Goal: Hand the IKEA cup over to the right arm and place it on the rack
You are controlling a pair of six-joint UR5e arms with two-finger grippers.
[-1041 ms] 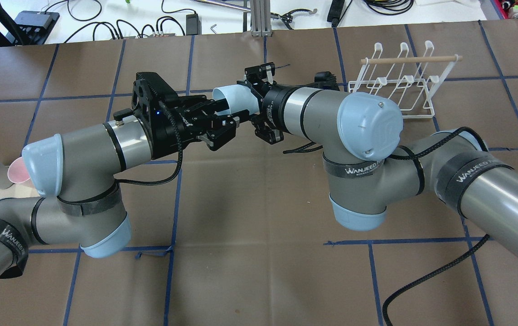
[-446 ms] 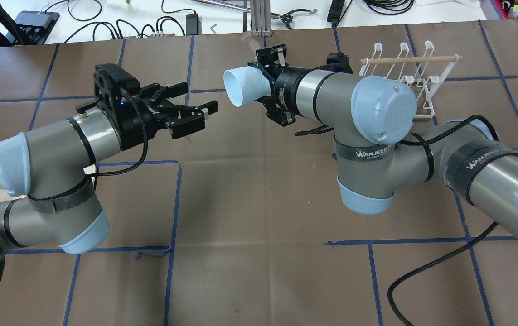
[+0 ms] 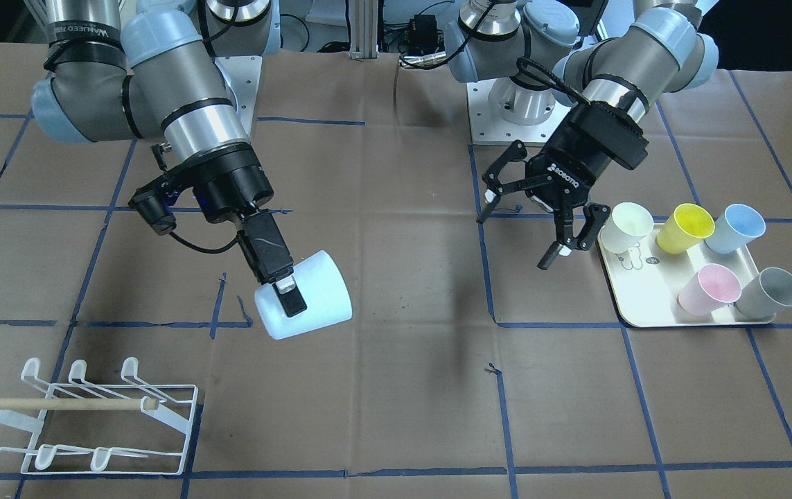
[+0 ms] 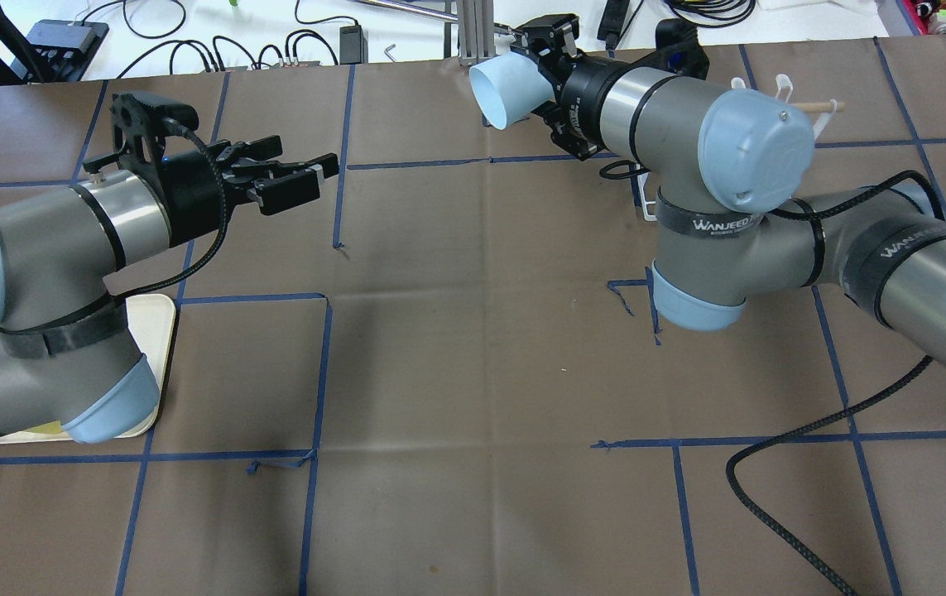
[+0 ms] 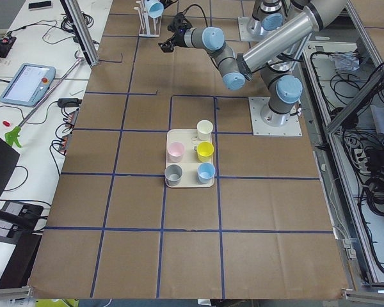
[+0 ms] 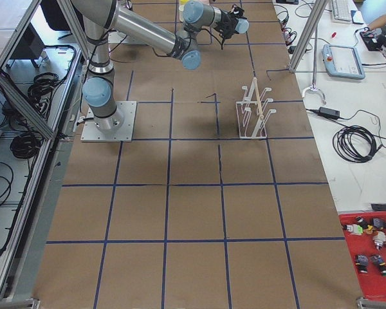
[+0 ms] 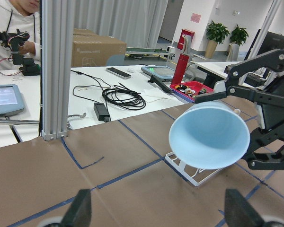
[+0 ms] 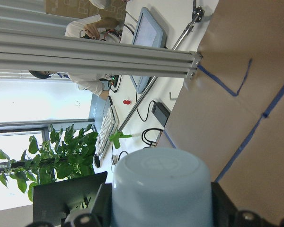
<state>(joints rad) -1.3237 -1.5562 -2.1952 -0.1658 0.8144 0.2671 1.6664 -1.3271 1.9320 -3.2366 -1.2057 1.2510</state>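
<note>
The pale blue IKEA cup [image 4: 499, 98] is held on its side in the air by my right gripper [image 4: 532, 93], which is shut on its base end. In the front view the cup [image 3: 312, 294] hangs above the table, right gripper [image 3: 293, 296] clamped on it. The right wrist view shows the cup's bottom [image 8: 161, 189] between the jaws. My left gripper [image 4: 295, 175] is open and empty, well to the left of the cup. The left wrist view looks into the cup's mouth [image 7: 209, 135]. The white wire rack [image 3: 84, 416] stands on the table. From overhead it is mostly hidden behind the right arm.
A cream tray [image 3: 645, 305] holds several cups beside my left gripper [image 3: 541, 232]: cream, yellow, blue, pink and grey. Aluminium posts, cables and tablets line the far table edge [image 4: 473, 33]. People sit behind it.
My left gripper has let go of the cup and drawn back to the left, jaws open. My right arm has carried the cup away and to the right, toward the far edge.
</note>
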